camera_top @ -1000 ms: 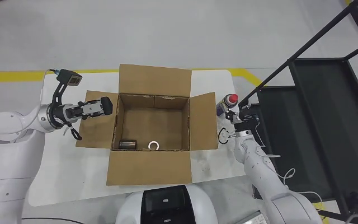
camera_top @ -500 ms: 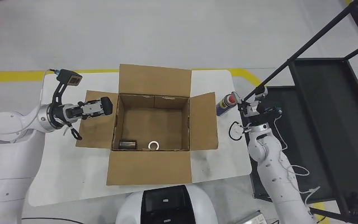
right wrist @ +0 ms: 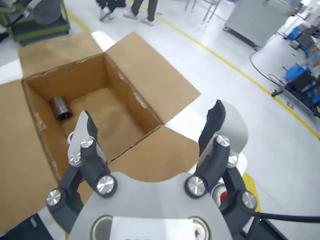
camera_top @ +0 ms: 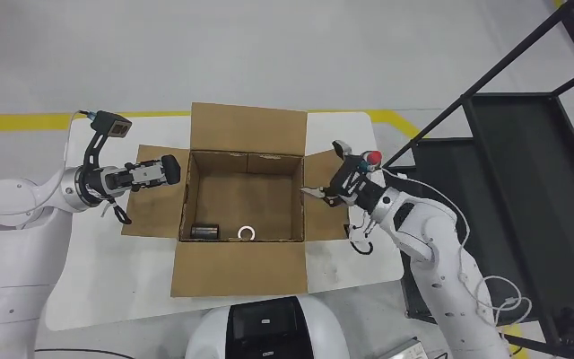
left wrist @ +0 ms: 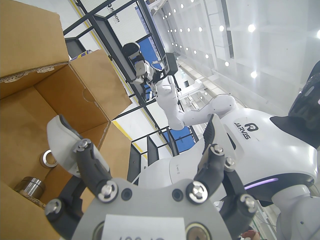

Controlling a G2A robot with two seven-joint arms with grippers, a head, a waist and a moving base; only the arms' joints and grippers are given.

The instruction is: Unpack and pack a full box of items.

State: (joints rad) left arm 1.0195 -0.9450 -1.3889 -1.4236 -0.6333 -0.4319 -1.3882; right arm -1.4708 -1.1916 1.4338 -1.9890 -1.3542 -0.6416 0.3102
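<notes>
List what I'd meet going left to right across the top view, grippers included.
left gripper → cylinder → ring → right gripper → can

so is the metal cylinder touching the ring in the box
Apart. The top view shows a clear gap between the metal cylinder and the ring.

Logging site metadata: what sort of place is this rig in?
Probably a factory or workshop hall: a yellow floor line, black metal shelving beside the table, and rows of ceiling lights high overhead.
</notes>
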